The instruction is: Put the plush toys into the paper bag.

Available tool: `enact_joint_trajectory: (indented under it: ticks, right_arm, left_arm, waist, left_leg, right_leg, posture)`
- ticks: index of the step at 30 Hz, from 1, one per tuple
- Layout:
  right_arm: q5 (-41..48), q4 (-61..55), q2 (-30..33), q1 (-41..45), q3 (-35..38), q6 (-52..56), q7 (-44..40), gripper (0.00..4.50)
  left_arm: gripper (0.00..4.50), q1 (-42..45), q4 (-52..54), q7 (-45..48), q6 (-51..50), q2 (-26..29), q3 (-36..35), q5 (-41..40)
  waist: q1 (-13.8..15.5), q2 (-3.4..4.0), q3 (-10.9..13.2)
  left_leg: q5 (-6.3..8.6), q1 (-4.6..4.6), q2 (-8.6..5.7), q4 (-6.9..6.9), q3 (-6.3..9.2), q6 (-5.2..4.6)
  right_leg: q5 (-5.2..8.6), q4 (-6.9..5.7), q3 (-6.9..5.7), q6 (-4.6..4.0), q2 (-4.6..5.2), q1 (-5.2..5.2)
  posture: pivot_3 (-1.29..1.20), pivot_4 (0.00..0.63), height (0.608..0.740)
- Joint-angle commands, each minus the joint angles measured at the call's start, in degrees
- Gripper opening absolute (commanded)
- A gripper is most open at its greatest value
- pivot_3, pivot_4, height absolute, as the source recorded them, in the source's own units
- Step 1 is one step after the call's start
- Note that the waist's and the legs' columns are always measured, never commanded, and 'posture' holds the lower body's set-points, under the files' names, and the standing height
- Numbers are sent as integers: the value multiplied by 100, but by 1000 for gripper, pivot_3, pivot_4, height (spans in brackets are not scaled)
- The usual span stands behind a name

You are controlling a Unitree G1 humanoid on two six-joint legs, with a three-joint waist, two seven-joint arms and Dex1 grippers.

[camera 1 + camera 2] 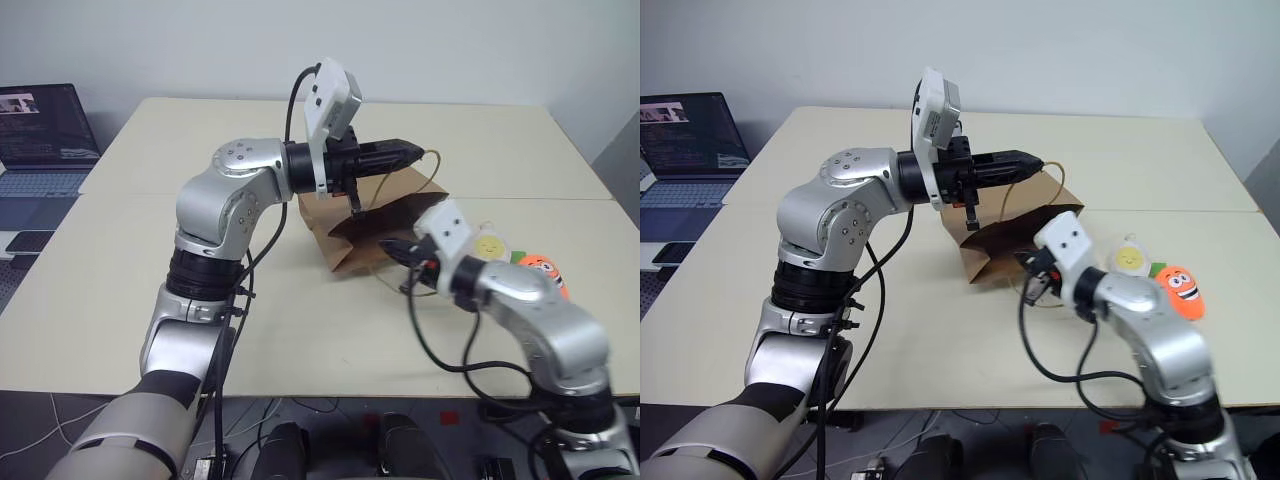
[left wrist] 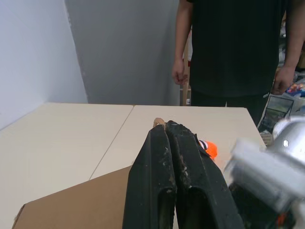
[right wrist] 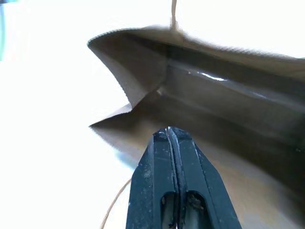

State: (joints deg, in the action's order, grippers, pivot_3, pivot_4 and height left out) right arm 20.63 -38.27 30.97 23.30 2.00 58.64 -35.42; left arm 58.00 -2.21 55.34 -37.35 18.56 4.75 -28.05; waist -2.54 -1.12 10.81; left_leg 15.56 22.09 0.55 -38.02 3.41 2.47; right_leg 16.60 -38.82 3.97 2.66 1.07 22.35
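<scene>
Pale cream tables (image 1: pixel 150 300) pushed together, grey wall behind, open laptop (image 1: pixel 45 140) off at the far left edge. Person in black (image 2: pixel 238 47) standing past the far end of the tables, seen from the left wrist view.

Brown paper bag (image 1: pixel 1005 245) near the middle of the tabletop, lying tipped with its mouth toward the right arm, top edge lifted, one cord handle (image 1: pixel 1025 175) looped up over the raised edge. Dark inside of the bag wide open in the right wrist view, one side wall folded inward.

Left gripper (image 1: pixel 405 153) held level above the bag, pointing to the right, fingers pressed together on the cord handle at the bag's upper edge, tan cord showing at the fingertips (image 2: pixel 164 131) in the left wrist view.

Right gripper (image 1: pixel 1032 262) just in front of the bag's mouth, aimed into it, fingers (image 3: pixel 174 167) together with nothing between them.

Orange carrot toy (image 1: pixel 1181 290) lying on the table to the right of the bag, well outside it, beyond the right forearm. White egg toy (image 1: pixel 1129 257) with its yellow smiling face just beside the carrot, nearer the bag, also on the tabletop and apart from both grippers.
</scene>
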Motion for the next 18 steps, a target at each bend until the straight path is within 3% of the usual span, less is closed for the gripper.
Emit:
enact_joint_trajectory:
  ticks: [1, 5, 8, 12, 18]
  right_arm:
    - [601, -339, 476, -10, 1085, 459, -256, 964]
    - [856, -334, 1005, -298, 1739, 566, -323, 2357]
    - [513, -174, 1331, -851, 1962, 176, -164, 3412]
    - [-166, 386, 1227, -1439, 1864, -575, 448, 3412]
    - [-696, 1427, 428, -1400, 1576, -1229, 1345, 3412]
  left_arm:
    - [0, -62, 319, -44, -100, -60, -38, -195]
    - [0, -213, 465, -33, -172, -79, 19, -252]
    - [0, -371, 629, 5, -278, -67, 59, -324]
    - [0, -487, 731, -48, -311, -83, 89, -355]
    - [0, -480, 711, -132, -294, -164, 81, -367]
  waist:
    - [6, 0, 0]
    - [32, -1, 0]
    - [49, -1, 0]
    - [69, -1, 0]
    - [61, -2, 1]
  left_leg:
    - [0, 0, 1, 0, -2, 0]
    - [0, 1, 1, 0, -15, 0]
    - [0, 1, 1, 0, -22, -1]
    - [0, 2, 1, -2, -35, 0]
    - [-1, -2, 2, -9, -43, 0]
  right_leg:
    - [0, 3, -1, 0, 0, -1]
    - [0, 5, 1, 0, -1, -1]
    - [0, 9, 4, 1, -1, -2]
    - [1, 20, 13, 2, 0, -4]
    - [1, 12, 20, 2, -1, -4]
  posture:
    - [0, 150, 740]
    - [0, 150, 740]
    - [0, 150, 740]
    - [0, 150, 740]
    - [0, 150, 740]
